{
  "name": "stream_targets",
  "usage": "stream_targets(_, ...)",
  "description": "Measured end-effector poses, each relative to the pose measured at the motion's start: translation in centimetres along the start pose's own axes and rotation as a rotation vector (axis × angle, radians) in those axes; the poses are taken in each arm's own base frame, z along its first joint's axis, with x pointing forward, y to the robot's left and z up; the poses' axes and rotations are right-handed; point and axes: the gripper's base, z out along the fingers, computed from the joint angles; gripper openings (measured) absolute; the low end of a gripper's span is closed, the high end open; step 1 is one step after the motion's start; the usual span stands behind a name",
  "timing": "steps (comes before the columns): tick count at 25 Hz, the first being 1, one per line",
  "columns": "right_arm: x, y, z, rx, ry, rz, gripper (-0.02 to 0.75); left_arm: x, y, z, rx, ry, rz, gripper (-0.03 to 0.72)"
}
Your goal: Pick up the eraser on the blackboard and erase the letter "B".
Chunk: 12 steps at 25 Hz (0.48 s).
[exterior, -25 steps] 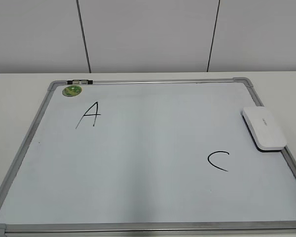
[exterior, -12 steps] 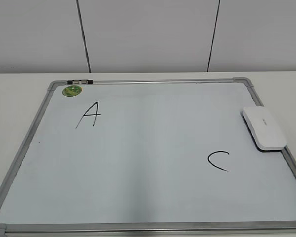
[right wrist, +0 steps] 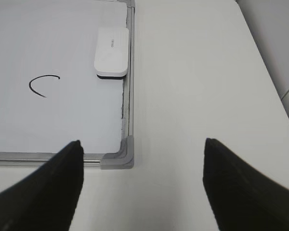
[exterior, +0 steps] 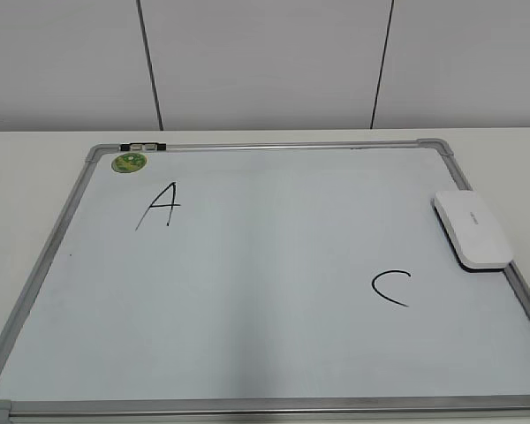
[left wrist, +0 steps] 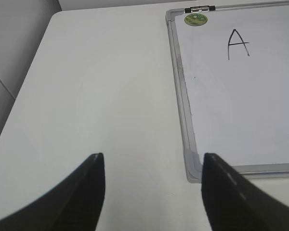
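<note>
The blackboard is a white board in a silver frame, lying flat on the table. It bears a black "A" at upper left and a "C" at lower right. No letter "B" shows on it; the middle is blank. The white eraser lies at the board's right edge, partly over the frame; it also shows in the right wrist view. My left gripper is open and empty over the table, left of the board's near corner. My right gripper is open and empty, near the board's near right corner.
A round green magnet sits at the board's top left corner, beside a small metal clip. The white table extends on both sides of the board. A grey panelled wall stands behind.
</note>
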Motion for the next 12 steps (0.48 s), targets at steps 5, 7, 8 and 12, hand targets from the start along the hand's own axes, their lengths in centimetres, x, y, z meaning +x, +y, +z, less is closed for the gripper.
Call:
stream_targets(5,0.0,0.0,0.0,0.0,0.0,0.0,0.592,0.02,0.0,0.0,-0.002,0.002,-0.001,0.452)
stream_targets(7,0.0,0.0,0.0,0.0,0.0,0.0,0.592,0.02,0.0,0.0,-0.002,0.002,-0.001,0.452)
stream_targets(8,0.0,0.0,0.0,0.0,0.0,0.0,0.592,0.02,0.0,0.0,-0.002,0.002,-0.001,0.452)
stream_targets(12,0.0,0.0,0.0,0.0,0.0,0.0,0.592,0.02,0.0,0.0,-0.002,0.002,-0.001,0.439)
